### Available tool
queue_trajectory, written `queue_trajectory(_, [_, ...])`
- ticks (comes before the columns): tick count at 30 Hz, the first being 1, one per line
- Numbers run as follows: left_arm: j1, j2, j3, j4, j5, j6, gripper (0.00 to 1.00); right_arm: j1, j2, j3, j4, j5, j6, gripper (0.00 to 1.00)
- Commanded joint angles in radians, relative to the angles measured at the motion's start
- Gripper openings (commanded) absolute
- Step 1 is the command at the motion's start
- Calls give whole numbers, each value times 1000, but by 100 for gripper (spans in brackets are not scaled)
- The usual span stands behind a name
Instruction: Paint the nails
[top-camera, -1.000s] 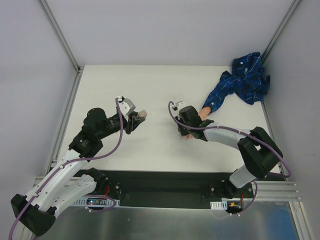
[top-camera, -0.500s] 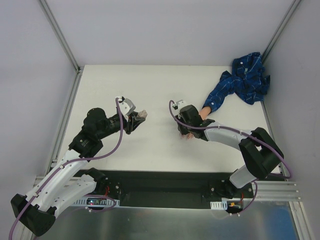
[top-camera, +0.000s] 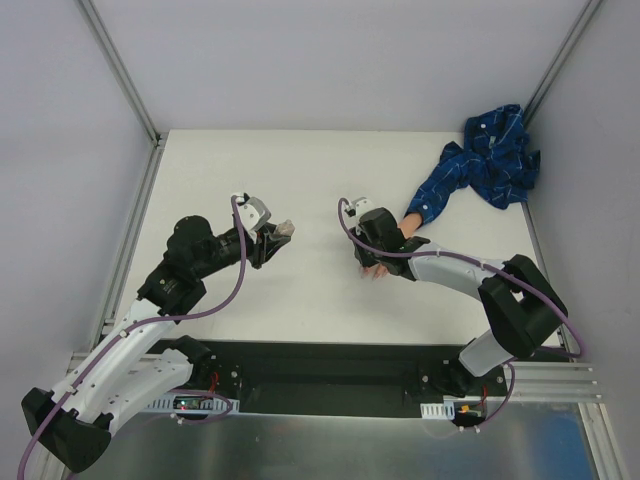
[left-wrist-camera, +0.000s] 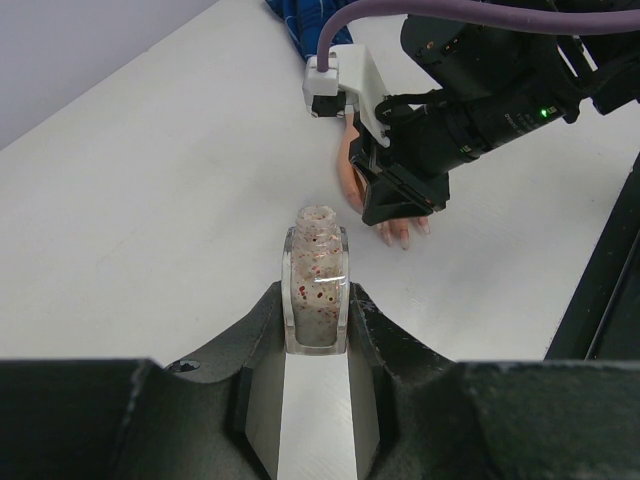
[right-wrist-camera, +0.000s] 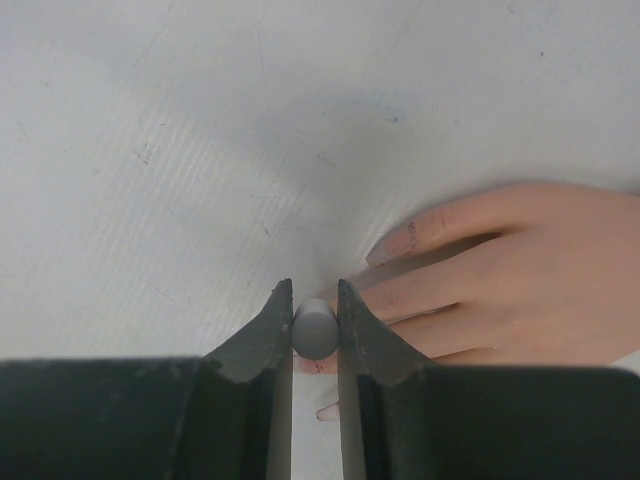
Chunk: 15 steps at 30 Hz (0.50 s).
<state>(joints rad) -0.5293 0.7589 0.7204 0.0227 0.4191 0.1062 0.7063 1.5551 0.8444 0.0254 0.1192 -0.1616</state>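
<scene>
The flesh-coloured mannequin hand (right-wrist-camera: 520, 270) lies flat on the white table, with its blue patterned sleeve (top-camera: 470, 170) trailing to the back right. Its pinkish nails (right-wrist-camera: 390, 247) carry red specks. My right gripper (right-wrist-camera: 314, 295) is shut on a grey cylindrical brush handle (right-wrist-camera: 315, 330) and is directly over the fingertips (top-camera: 376, 269). The brush tip is hidden under the handle. My left gripper (left-wrist-camera: 317, 292) is shut on the small clear polish bottle (left-wrist-camera: 317, 275), uncapped and upright, filled with pale polish with red flecks. It holds the bottle left of the hand (left-wrist-camera: 400, 232).
The bunched blue sleeve cloth (top-camera: 500, 150) fills the back right corner. Metal frame rails (top-camera: 120, 70) and grey walls border the table. The black base strip (top-camera: 330, 365) runs along the near edge.
My right gripper has shifted very slightly over the mannequin's fingertips. My left arm and the bottle have stayed almost still.
</scene>
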Motion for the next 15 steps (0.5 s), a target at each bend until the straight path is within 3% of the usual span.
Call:
queue_trajectory(1, [3,-16,1,51,29,7,0,-4,-41,-13,18,2,5,0])
queue_trajectory(15, [3,-16,1,51,29,9,0,1,-37,-28,19,-7,11,0])
